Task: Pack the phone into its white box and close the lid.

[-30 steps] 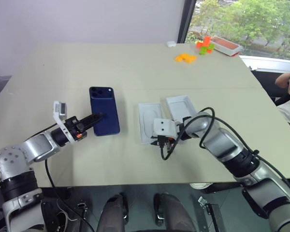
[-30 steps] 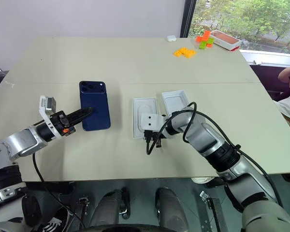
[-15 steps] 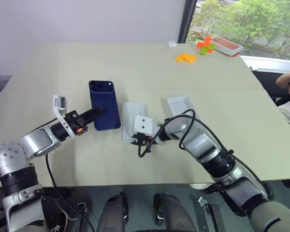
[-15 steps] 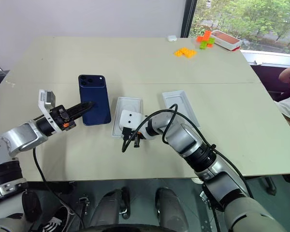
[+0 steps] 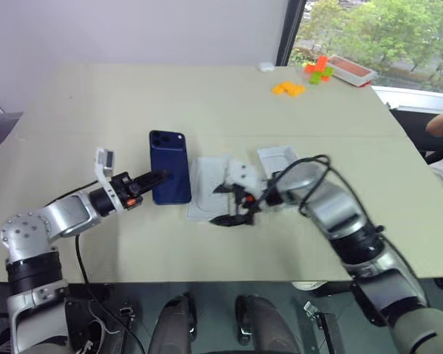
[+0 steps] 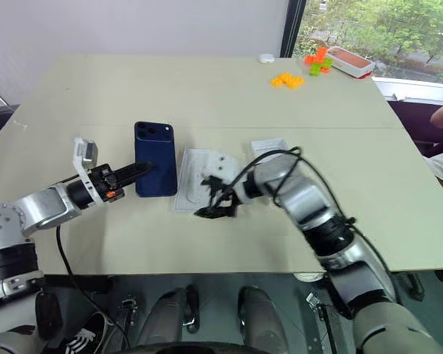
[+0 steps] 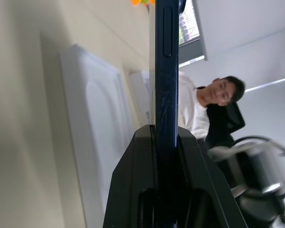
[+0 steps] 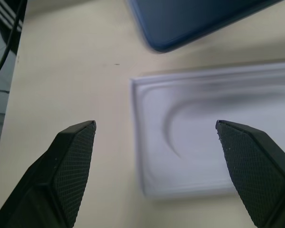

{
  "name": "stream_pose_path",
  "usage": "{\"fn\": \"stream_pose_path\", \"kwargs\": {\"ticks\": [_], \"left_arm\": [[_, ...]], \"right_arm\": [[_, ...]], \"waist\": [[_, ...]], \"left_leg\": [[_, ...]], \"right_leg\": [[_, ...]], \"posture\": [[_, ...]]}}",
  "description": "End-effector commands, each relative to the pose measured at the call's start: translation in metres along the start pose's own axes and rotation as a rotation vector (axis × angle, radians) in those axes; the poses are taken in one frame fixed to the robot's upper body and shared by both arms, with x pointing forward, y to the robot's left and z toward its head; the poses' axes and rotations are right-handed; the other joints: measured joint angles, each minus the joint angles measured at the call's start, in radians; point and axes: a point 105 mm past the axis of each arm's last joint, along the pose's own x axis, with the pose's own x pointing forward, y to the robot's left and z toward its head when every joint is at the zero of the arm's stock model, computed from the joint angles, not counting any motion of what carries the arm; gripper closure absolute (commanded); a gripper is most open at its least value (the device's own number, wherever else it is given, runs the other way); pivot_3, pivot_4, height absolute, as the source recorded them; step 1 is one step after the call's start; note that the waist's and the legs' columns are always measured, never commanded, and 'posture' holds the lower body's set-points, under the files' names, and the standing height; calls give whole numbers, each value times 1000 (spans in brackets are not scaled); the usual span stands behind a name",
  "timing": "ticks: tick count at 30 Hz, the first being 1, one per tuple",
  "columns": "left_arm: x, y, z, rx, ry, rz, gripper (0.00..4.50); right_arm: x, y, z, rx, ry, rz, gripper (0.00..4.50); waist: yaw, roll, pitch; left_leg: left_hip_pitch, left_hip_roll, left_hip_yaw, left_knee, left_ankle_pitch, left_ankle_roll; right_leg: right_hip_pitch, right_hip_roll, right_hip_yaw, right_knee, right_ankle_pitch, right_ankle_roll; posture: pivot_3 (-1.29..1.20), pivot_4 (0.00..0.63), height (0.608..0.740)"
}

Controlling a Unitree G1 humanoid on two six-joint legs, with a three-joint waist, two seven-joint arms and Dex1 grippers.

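Beige table [image 5: 207,96] fills the head view: my left claw [image 5: 156,178] pinches the left edge of the phone [image 5: 170,176], which lies flat, left of a thin white insert [image 5: 204,189]. Left wrist view: black fingers [image 7: 133,180] clamp the phone's edge. Right wrist view: my right claw [image 8: 156,128] is spread wide above the insert's corner, holding nothing.

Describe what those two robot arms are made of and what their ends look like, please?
Both arms are silver-grey metal segments with black joints and loose black cables. The left gripper has two black fingers, an orange mark and a small white block; the right gripper has textured black fingers.
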Motion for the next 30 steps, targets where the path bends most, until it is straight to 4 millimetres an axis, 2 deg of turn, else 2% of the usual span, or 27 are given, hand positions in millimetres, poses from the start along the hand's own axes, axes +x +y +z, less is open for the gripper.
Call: {"fn": "stream_pose_path", "kwargs": {"ticks": [1, 8, 12, 14, 17, 30], "left_arm": [[6, -7, -2, 6, 4, -37, 4500], [30, 0, -9, -65, 35, -45, 4500], [39, 14, -12, -76, 59, 28, 4500], [43, 13, -14, -82, 80, 15, 4500], [52, 1, -16, -82, 124, -35, 4500], [70, 8, -27, -56, 180, 5, 4500]], "right_arm": [[-19, 0, 7, 13, -85, -3, 273], [-16, -3, -1, 34, -65, -60, 273], [-15, -4, 0, 43, -77, -75, 273], [-15, -5, 1, 44, -79, -84, 273], [-13, -7, 3, 43, -87, -96, 273], [-9, -13, 7, 28, -98, -131, 273]], "waist": [[6, 0, 0], [12, 0, 0], [12, 0, 0], [12, 0, 0], [16, 0, 0], [14, 0, 0]], "left_leg": [[0, 0, 0, 0, 0, 0], [0, 1, -2, 1, 1, 1], [0, 0, -2, 3, 2, 4], [0, 0, -1, 3, 3, 5], [0, 0, -2, 3, 3, 6], [0, 1, -4, 4, 4, 7]], "right_leg": [[0, 0, 0, 0, 0, 0], [0, 1, -2, 2, 0, 0], [1, 1, -2, 1, 0, 0], [2, 1, -2, 1, 0, 0], [2, 2, -3, 1, 0, 0], [3, 5, -5, 2, 1, 4]], "posture": [[0, 150, 740], [0, 150, 740], [0, 150, 740], [0, 150, 740], [0, 150, 740], [0, 150, 740]]}}
